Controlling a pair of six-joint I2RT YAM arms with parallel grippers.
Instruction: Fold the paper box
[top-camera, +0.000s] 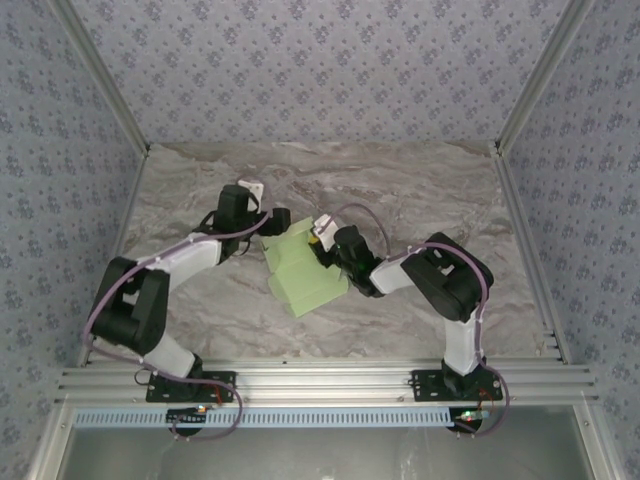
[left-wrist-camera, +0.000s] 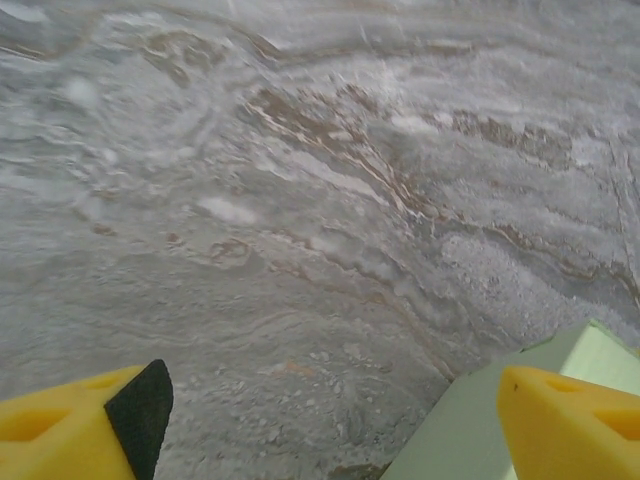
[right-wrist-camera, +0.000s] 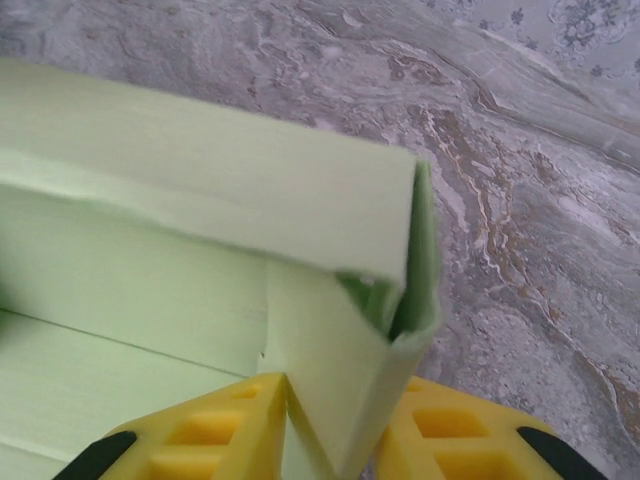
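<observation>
The paper box (top-camera: 303, 272) is pale green card, partly folded up, in the middle of the marble table (top-camera: 420, 190). My right gripper (top-camera: 322, 240) is at its far right corner. In the right wrist view a doubled, upright side wall of the paper box (right-wrist-camera: 330, 350) stands between the yellow fingers (right-wrist-camera: 225, 430), which press it from both sides; my right gripper (right-wrist-camera: 335, 415) is shut on it. My left gripper (top-camera: 262, 228) is at the box's far left edge. Its jaws (left-wrist-camera: 330, 415) stand wide open over bare table, with a green box panel (left-wrist-camera: 470, 430) beside the right finger (left-wrist-camera: 570, 420).
Aluminium rails (top-camera: 310, 380) run along the near edge where both arm bases are bolted. Patterned walls (top-camera: 320, 70) close off the back and both sides. Bare marble lies behind and to the right of the box.
</observation>
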